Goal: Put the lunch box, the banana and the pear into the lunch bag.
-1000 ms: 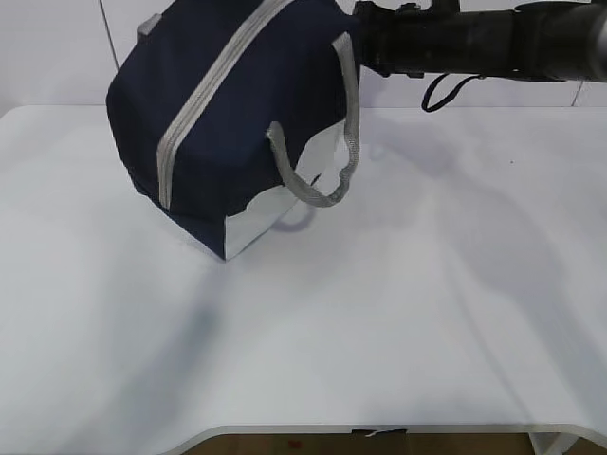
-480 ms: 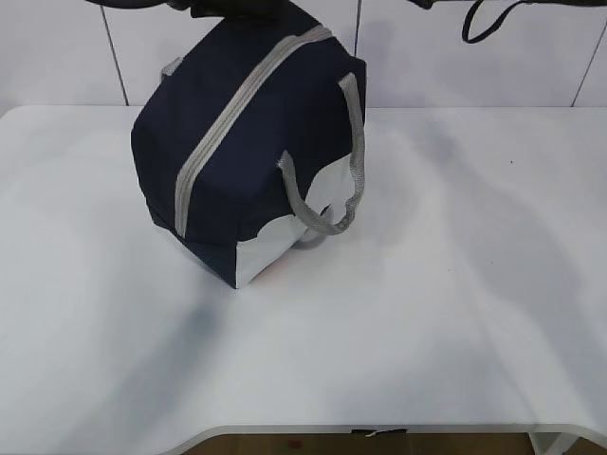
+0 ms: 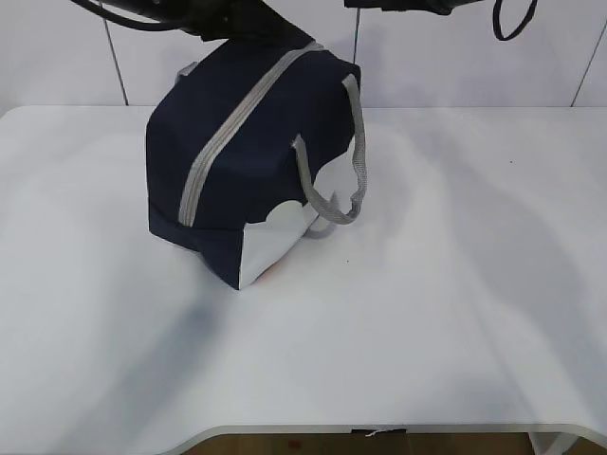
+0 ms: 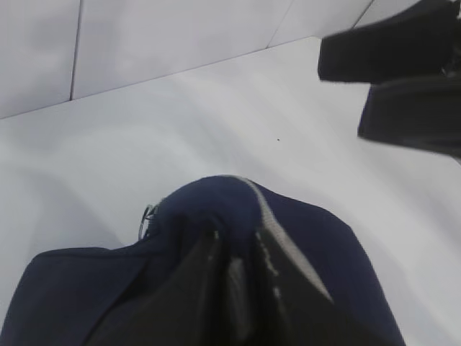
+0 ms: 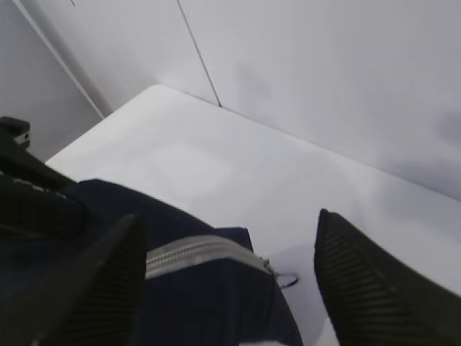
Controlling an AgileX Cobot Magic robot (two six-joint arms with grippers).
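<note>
The lunch bag [image 3: 242, 156] sits toward the back left of the white table [image 3: 427, 322], standing on its base, its grey zipper [image 3: 232, 137] run shut along the top and one grey handle [image 3: 346, 180] drooping down the side. No lunch box, banana or pear shows anywhere, so I judge they are already zipped inside and the packing is essentially done. My left gripper [image 4: 234, 277] presses nearly closed on the navy fabric at the bag's upper end, pinching a fold beside the zipper, with the ring pull [image 4: 146, 220] just to one side. My right gripper [image 5: 230, 277] hangs above the zipper's end with its fingers spread wide and nothing between them. The job in hand, as I read it, is letting go cleanly: I should ease the left fingers apart before lifting, so the fabric slips free and the bag stays standing rather than tumbling, and raise the right straight up, clear of the handles.
</note>
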